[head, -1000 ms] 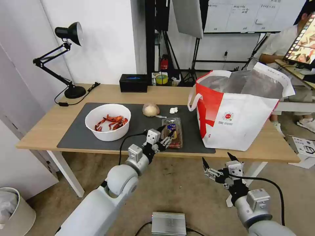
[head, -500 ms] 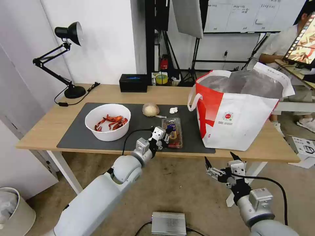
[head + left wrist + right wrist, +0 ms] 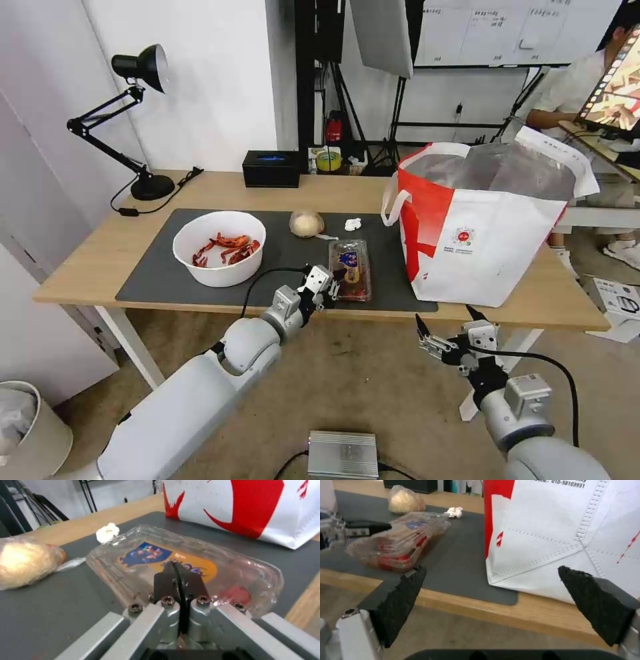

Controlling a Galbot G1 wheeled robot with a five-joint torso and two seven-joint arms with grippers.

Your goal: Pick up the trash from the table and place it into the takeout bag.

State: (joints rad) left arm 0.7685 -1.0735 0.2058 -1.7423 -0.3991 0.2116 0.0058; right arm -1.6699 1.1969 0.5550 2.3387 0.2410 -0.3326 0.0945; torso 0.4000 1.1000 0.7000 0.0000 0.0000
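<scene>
The clear clamshell tray [image 3: 351, 261] [image 3: 233, 580] [image 3: 396, 545] lies on the dark mat [image 3: 153, 280] of the table [image 3: 200, 190], near its front edge. My left gripper [image 3: 335, 278] [image 3: 175, 566] is shut on the tray's near left rim. Left of the tray stands the white bowl of crayfish shells [image 3: 219, 247]. Behind the tray lie the tan wrapped ball [image 3: 306, 223] [image 3: 23, 562] and the tissue wad [image 3: 353, 224] [image 3: 107, 531]. The takeout bag [image 3: 480, 227] [image 3: 570, 530] stands open at the right. My right gripper [image 3: 443, 315] [image 3: 491, 570] hangs open and empty in front of the table's front edge.
A black desk lamp [image 3: 140, 120] and a black box [image 3: 271, 169] stand at the back of the table. A metal box [image 3: 343, 453] lies on the floor between my arms. A white bin [image 3: 27, 427] stands at the far left.
My left gripper came down to the tray's left side and went from open to shut on its rim. The right gripper kept about the same height and stayed open.
</scene>
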